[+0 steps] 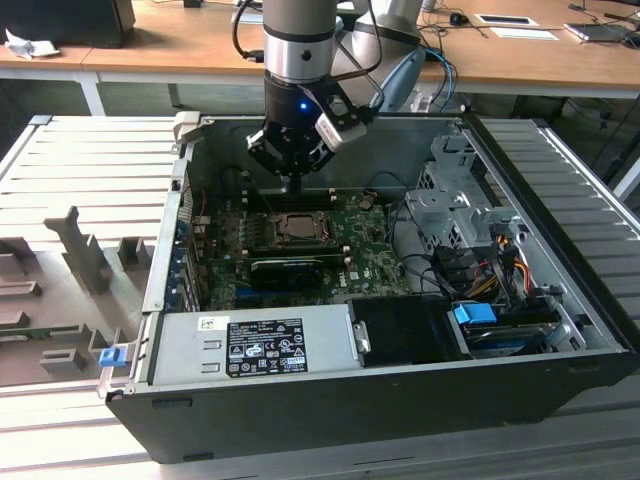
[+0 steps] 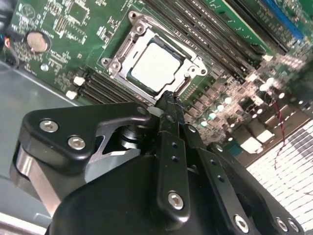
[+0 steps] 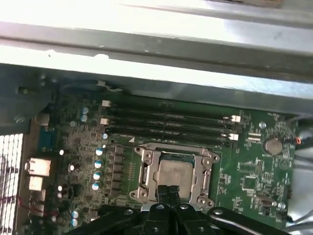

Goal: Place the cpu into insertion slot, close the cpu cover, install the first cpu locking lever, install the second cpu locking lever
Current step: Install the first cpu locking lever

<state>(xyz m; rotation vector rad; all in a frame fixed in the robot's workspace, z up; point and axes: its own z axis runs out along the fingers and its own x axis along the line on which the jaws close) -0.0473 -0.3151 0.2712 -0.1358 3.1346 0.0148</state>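
Silvery metal of the cpu cover (image 2: pixel 194 62) lies flat around the cpu (image 2: pixel 155 68), whose pale face shows through the cover's window in both wrist views. The cpu sits in the insertion slot (image 3: pixel 168 157), of which a dark strip shows beside the chip inside the window. In the exterior view this socket is at the middle of the frame, on the green motherboard (image 1: pixel 372 262) inside the open computer case (image 1: pixel 300 410).

The gripper (image 1: pixel 293 188) hangs in the upper middle of that frame, just above the socket's far edge. Its jaws are clenched together with nothing between them. In the second wrist view the black fingertips (image 2: pixel 167 98) meet right at the rim of the cover; whether they touch it cannot be told.

A row of long black memory slots (image 1: pixel 285 268) lies just beside the socket, lower in the exterior view. The grey power supply (image 1: pixel 250 345) is at the lower centre.
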